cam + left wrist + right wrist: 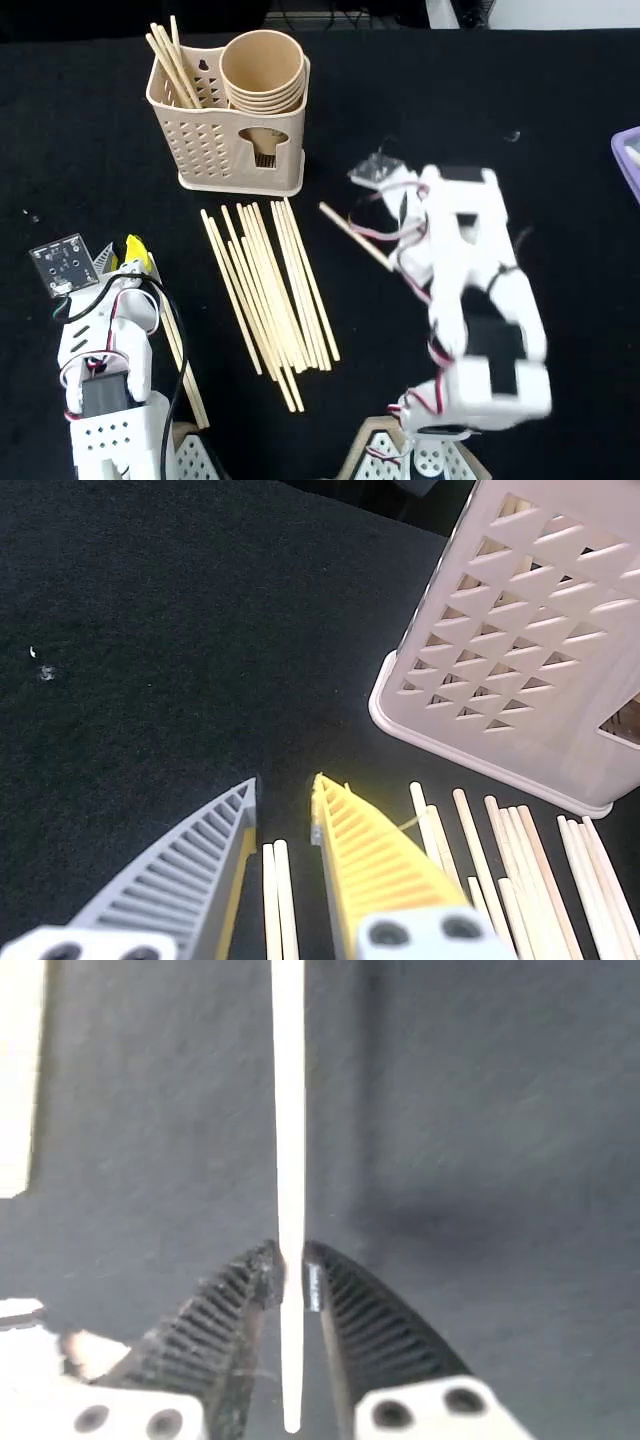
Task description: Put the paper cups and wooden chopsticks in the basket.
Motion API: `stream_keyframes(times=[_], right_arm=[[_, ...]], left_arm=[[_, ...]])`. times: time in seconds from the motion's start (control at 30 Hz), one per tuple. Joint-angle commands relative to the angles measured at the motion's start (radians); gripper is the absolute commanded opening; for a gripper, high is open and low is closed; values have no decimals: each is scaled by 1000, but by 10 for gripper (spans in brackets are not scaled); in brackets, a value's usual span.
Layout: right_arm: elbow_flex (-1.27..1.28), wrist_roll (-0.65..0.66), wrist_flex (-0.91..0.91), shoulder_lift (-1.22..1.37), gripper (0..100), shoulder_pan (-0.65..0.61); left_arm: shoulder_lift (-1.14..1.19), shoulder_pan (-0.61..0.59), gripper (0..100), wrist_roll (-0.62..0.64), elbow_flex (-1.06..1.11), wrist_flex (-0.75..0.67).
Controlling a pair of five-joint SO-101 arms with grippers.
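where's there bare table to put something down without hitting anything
Bare cloth lies left of the basket, beyond the left arm, and between the basket and the purple object at the right edge, beyond the right arm. Crowded: in front of the basket, where loose chopsticks fill the gap between the arms.

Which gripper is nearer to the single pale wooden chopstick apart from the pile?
Right. The right gripper is shut on the single pale wooden chopstick; the left gripper is on the left side of the pile of loose chopsticks, open around two others.
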Motion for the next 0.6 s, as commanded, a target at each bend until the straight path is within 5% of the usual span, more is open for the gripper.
stream_keyframes(times=[0.0,0.13,0.23,0.47,0.57], right_arm=[[252,-18,-110,-243,11,-34],[418,-43,-245,-383,11,-164],[469,-180,-334,-421,23,-278],[450,-394,-456,-383,263,-476],[433,-443,-508,-372,282,-528]], left_arm=[[-14,13,105,-2,22,-5],[-14,12,105,-2,22,-5],[-14,8,104,-2,22,-5],[-14,7,104,-2,22,-5],[-14,7,104,-2,22,-5]])
